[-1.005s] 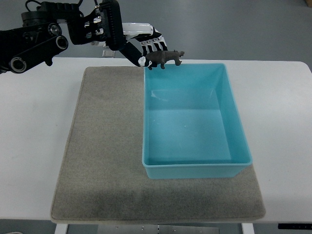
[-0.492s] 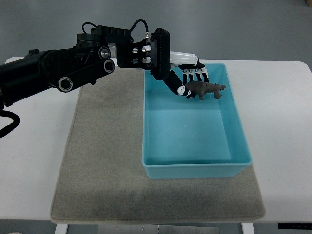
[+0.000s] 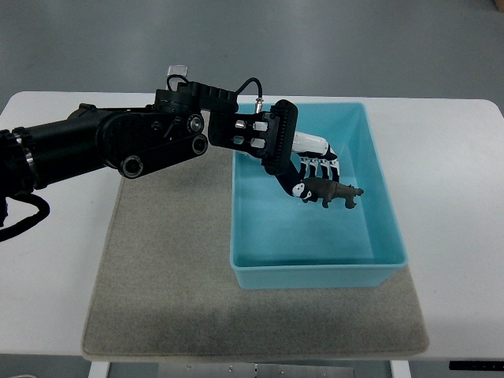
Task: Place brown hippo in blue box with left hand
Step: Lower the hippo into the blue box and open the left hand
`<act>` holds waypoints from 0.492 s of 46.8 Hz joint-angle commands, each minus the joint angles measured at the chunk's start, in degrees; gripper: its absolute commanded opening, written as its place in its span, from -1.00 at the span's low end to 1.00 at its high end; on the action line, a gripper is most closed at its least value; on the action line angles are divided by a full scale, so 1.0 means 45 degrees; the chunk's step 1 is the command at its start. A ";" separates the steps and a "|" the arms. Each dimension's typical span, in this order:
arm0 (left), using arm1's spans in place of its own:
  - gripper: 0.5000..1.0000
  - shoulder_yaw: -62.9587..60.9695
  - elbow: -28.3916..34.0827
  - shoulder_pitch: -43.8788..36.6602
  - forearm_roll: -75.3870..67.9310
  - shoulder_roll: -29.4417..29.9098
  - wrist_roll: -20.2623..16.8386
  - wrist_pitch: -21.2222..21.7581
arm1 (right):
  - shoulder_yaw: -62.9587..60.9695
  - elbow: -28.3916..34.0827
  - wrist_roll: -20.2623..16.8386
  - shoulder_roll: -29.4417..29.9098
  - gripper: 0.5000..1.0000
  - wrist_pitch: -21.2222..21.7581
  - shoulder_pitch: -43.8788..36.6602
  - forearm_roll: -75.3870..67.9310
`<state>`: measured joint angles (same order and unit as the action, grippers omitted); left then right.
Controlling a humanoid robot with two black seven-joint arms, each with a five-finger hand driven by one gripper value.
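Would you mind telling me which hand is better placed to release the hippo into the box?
Left. The left hand already holds the brown hippo over the inside of the blue box. No right hand is in view.

The scene is viewed by one camera only, set high on the robot's side and aimed steeply down, so that the left hand [image 3: 303, 169] is seen near frame centre.
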<state>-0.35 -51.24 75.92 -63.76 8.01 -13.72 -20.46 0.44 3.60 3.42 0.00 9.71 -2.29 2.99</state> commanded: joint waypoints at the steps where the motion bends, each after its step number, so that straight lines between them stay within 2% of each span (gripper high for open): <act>1: -1.00 0.0000 -0.0001 -0.0289 -0.0459 -0.0100 0.0042 -0.0003 | 0.0000 0.0000 0.0001 0.0000 0.74 -0.0009 0.0000 0.0000; 17: -1.00 0.0039 0.0077 -0.0875 -0.0714 -0.0198 0.0062 0.0250 | 0.0000 0.0000 0.0001 0.0000 0.74 -0.0009 0.0000 0.0000; 19: -0.67 0.0039 0.0077 -0.0875 -0.0714 -0.0198 0.0061 0.0503 | 0.0000 0.0000 0.0001 0.0000 0.74 -0.0009 0.0000 0.0000; 20: -0.41 0.0039 0.0077 -0.0875 -0.0714 -0.0198 0.0061 0.0679 | 0.0000 0.0000 0.0001 0.0000 0.74 0.0010 0.0000 0.0000; 23: 0.58 0.0059 0.0077 -0.0914 -0.0695 -0.0198 0.0023 0.1342 | 0.0000 0.0000 0.0001 0.0000 0.74 -0.0009 0.0000 0.0000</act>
<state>-0.19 -50.89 71.96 -66.99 7.12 -13.43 -17.38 0.44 3.60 3.43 0.00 9.71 -2.29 2.99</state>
